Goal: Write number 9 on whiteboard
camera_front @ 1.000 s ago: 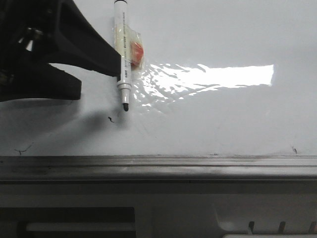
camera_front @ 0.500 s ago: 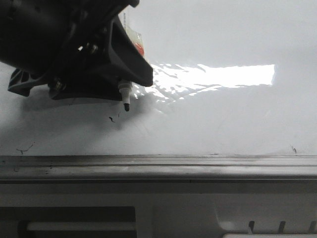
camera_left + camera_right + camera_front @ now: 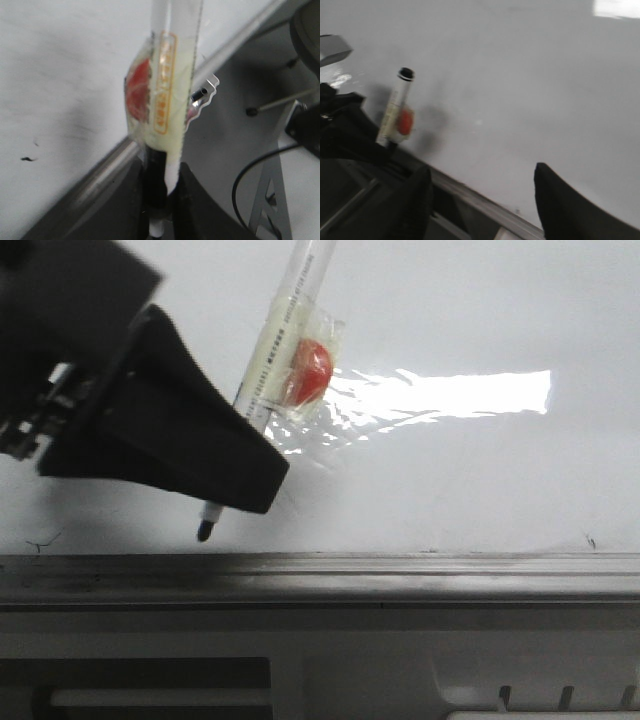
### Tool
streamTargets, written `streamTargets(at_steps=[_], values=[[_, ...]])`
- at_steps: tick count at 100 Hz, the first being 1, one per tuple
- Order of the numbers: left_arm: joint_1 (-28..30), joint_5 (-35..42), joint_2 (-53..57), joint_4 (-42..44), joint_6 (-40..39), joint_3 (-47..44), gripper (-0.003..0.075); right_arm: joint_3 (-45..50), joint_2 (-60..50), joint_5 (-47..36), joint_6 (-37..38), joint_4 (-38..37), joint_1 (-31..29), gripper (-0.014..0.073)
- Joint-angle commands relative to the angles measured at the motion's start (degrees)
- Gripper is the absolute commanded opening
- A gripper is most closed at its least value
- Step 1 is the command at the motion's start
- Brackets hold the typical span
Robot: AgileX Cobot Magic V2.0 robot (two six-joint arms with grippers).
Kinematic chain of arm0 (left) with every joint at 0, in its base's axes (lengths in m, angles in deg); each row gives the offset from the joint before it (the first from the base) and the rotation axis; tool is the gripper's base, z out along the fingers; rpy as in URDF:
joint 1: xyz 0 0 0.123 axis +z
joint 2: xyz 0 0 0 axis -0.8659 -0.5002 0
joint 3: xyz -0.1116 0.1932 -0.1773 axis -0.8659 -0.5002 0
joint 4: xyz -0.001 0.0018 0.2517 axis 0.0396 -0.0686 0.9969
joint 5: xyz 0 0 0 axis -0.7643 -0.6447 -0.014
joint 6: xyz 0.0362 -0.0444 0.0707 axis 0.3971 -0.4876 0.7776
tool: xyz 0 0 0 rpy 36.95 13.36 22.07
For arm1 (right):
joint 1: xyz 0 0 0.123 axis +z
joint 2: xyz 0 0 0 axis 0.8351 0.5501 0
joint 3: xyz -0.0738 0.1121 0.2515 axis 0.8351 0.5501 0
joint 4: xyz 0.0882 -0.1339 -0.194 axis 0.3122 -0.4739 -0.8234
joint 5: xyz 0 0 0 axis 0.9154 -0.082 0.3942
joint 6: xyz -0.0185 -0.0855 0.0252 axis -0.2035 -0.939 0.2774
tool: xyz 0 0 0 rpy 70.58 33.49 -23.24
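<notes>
The whiteboard [image 3: 450,470] is glossy white with a bright glare band. My left gripper [image 3: 255,485] is shut on a white marker [image 3: 275,350] that has a red-and-clear packet taped to its barrel. The marker leans to the upper right, and its black tip [image 3: 204,532] sits just above the grey rail [image 3: 400,568]. The left wrist view shows the fingers [image 3: 135,200] clamped on the marker [image 3: 172,60]. No number 9 shows, only small specks. My right gripper [image 3: 480,195] is open and empty over the board's edge, and the marker [image 3: 395,112] shows in its view.
Small black scuffs lie on the board near the rail at the left [image 3: 40,542] and the right [image 3: 592,540], and another shows in the left wrist view [image 3: 27,159]. Below the rail is a grey frame [image 3: 320,660]. Stands and a cable [image 3: 260,165] are beyond the board's edge.
My left gripper has moved down and left with the marker. The marker has tilted from upright to leaning, and its tip has dropped to the rail. The small squiggle near the tip is now hidden.
</notes>
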Motion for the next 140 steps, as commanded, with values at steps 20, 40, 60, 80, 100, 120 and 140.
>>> streamTargets(at_steps=[20,40,60,80,100,120,140], values=[[-0.1,-8.9,8.3,-8.0,22.4,-1.5,-0.0018,-2.0,9.7,-1.4,-25.9,22.8,8.0,0.0386],[-0.1,-11.4,8.2,-10.7,31.3,-1.5,-0.0018,-2.0,18.9,1.7,-36.8,31.5,11.2,0.0386],[-0.1,-11.4,8.2,-10.7,31.6,-1.5,-0.0018,-2.1,26.0,0.0,-44.2,38.4,15.7,0.0416],[-0.1,-11.4,8.2,-11.6,31.6,-1.5,-0.0018,-2.9,31.2,-1.2,-50.7,44.1,19.5,0.0419],[-0.1,-11.4,8.2,-12.5,31.6,-1.5,-0.0018,-5.6,35.4,-4.2,-50.8,44.6,23.0,0.0418],[-0.1,-11.4,8.2,-12.5,31.6,-1.5,-0.0018,-6.0,38.4,-4.5,-50.8,45.5,24.6,0.0363],[-0.1,-11.4,8.2,-12.5,31.6,-1.5,-0.0015,-6.0,38.5,-4.8,-50.7,45.7,24.7,-0.0073]])
